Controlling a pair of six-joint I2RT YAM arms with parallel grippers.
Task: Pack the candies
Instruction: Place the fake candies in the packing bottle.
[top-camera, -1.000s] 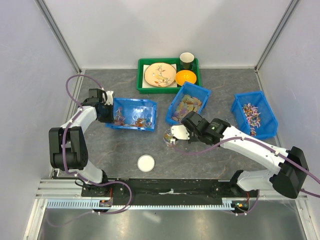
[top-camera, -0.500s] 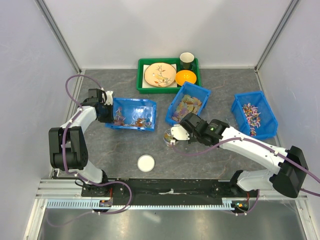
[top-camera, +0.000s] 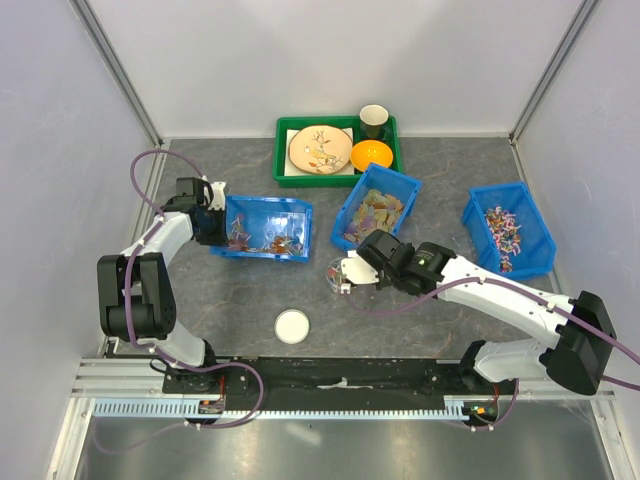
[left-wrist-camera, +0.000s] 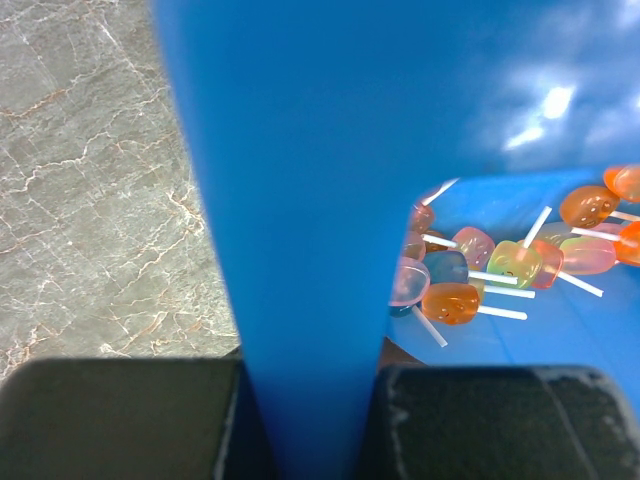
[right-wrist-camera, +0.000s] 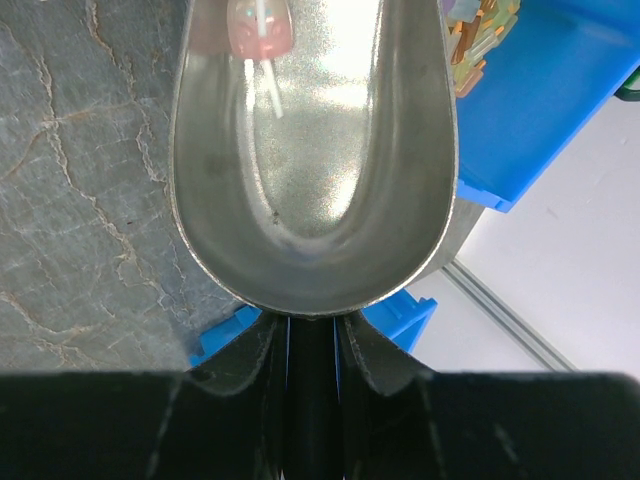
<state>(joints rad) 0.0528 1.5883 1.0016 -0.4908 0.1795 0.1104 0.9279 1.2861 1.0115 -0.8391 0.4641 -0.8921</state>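
The candies (top-camera: 262, 241) lie in the left blue bin (top-camera: 290, 212); in the left wrist view they show as orange, pink and yellow sweets on white sticks (left-wrist-camera: 500, 268). My left gripper (top-camera: 214, 222) is shut on that bin's left wall (left-wrist-camera: 320, 150), which fills the gap between its jaws (left-wrist-camera: 310, 400). My right gripper (top-camera: 366, 262) is shut on the handle of a metal scoop (right-wrist-camera: 315, 150). One pink candy (right-wrist-camera: 258, 30) sits at the scoop's far lip. The scoop (top-camera: 347, 269) hangs over a small clear cup (top-camera: 332, 279), which it partly hides.
A white round lid (top-camera: 292, 325) lies near the front. The middle blue bin (top-camera: 401, 183) holds flat pastel packets. A blue bin (top-camera: 540, 232) at the right holds tiny sweets. At the back, a green tray (top-camera: 283, 150) carries a plate, an orange bowl and a dark cup.
My right gripper and the scoop have shifted slightly left and toward the front, over the small cup. The left arm and its bin have not moved.
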